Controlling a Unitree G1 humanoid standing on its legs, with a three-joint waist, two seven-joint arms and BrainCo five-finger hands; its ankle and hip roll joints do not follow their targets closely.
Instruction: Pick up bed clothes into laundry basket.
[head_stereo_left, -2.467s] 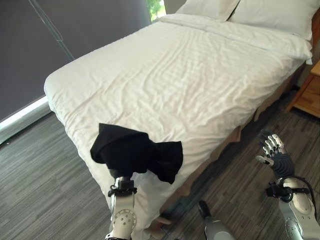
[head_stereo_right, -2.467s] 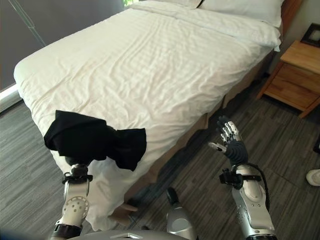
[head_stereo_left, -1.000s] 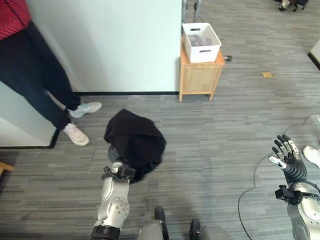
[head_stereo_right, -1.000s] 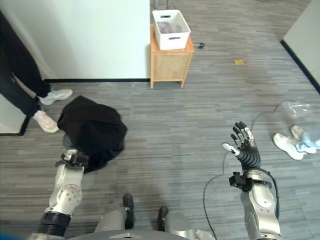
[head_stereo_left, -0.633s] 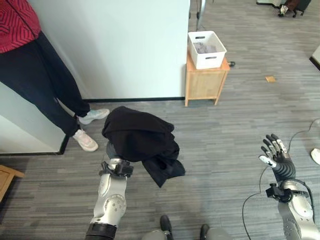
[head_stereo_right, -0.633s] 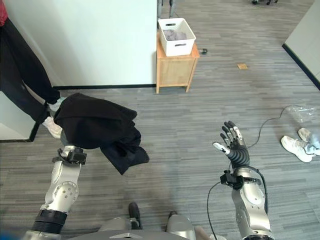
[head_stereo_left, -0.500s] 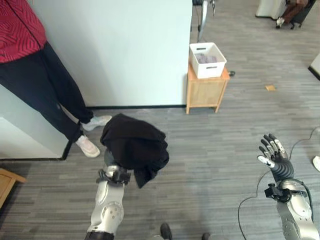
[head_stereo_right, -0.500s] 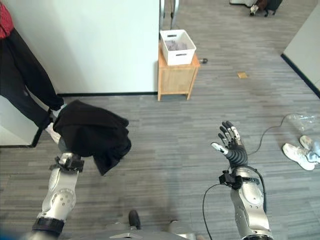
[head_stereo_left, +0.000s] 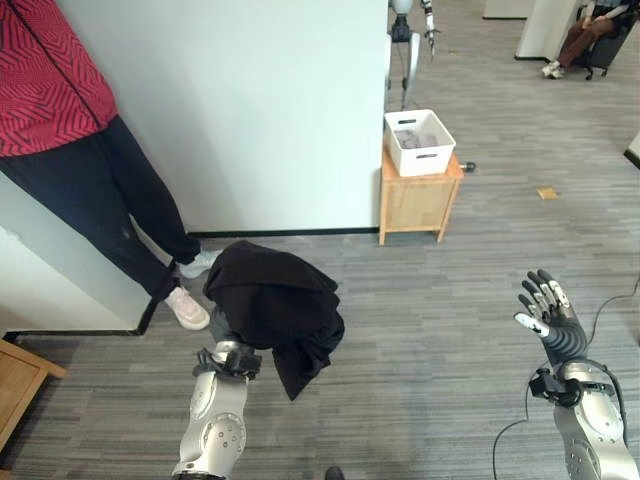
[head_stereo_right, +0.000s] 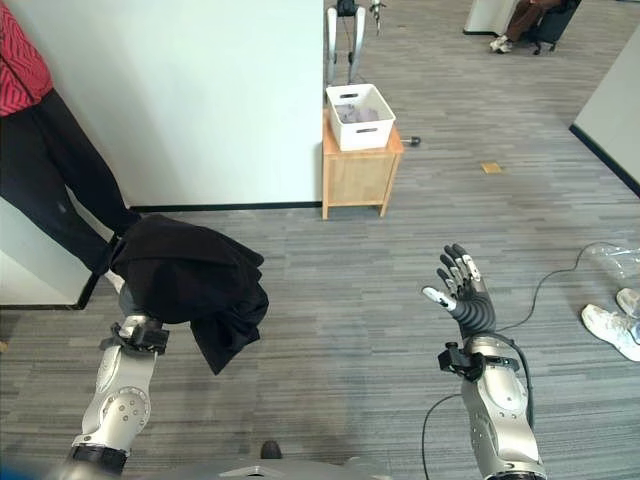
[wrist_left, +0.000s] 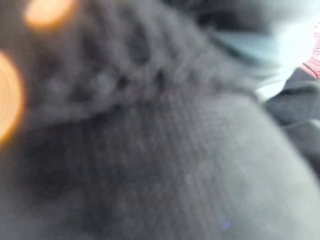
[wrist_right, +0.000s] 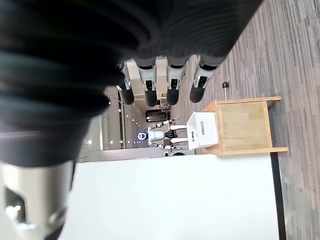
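Note:
A black garment (head_stereo_left: 275, 305) is draped over the top of my raised left arm (head_stereo_left: 222, 420) and covers the hand; a flap hangs down on its right side. Up close, the dark knit cloth (wrist_left: 150, 150) lies right against the left wrist camera. My right hand (head_stereo_right: 462, 290) is held up at the lower right, open, with straight fingers (wrist_right: 165, 85) and nothing in it. The white laundry basket (head_stereo_left: 425, 160) stands on a small wooden stand (head_stereo_left: 415, 205) against the wall ahead, with pale cloth inside it. The basket (wrist_right: 197, 132) also shows past my right hand.
A person in a red top and dark trousers (head_stereo_left: 60, 120) stands at the left, one white shoe (head_stereo_left: 188, 308) near the garment. A white wall (head_stereo_left: 250, 100) rises ahead. Another robot (head_stereo_left: 408, 40) and a seated person (head_stereo_left: 585, 35) are far back. A shoe (head_stereo_right: 612, 330) lies at the right.
The camera has swung from the bed to the room with the wall and basket. The garment stays over my left arm, its hanging flap swinging. My right hand stays raised and open.

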